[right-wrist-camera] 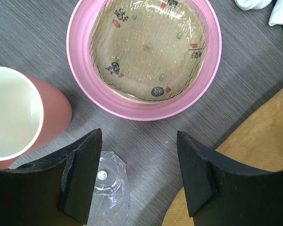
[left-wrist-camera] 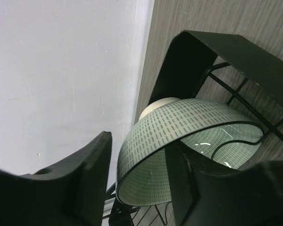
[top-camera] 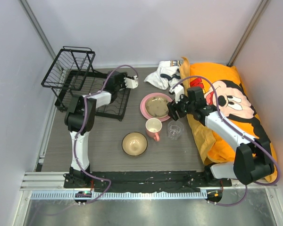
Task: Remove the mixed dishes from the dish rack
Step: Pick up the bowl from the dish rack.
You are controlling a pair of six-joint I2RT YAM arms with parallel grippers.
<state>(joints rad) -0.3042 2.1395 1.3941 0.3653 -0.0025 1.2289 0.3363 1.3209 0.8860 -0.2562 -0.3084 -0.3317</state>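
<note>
The black wire dish rack (top-camera: 68, 70) stands at the back left. In the left wrist view a mint-green bowl (left-wrist-camera: 188, 120) leans on its side in the rack (left-wrist-camera: 236, 56). My left gripper (left-wrist-camera: 141, 155) straddles the bowl's rim, with one finger (left-wrist-camera: 191, 183) inside the bowl. The other finger (left-wrist-camera: 87, 174) is outside, a gap from the wall. My right gripper (right-wrist-camera: 139, 141) hangs open over the table. On the table are a pink plate (right-wrist-camera: 85, 80) holding a tan dish (right-wrist-camera: 146, 47), a pink mug (right-wrist-camera: 56, 110) and a clear glass cup (right-wrist-camera: 108, 193).
A second bowl (top-camera: 134, 143), cream inside, sits on the table in front of the mug (top-camera: 153, 128). An orange Mickey Mouse cushion (top-camera: 231, 103) fills the right side, and a white cloth (top-camera: 164, 74) lies behind the plate (top-camera: 146, 106). Walls close in at left, back and right.
</note>
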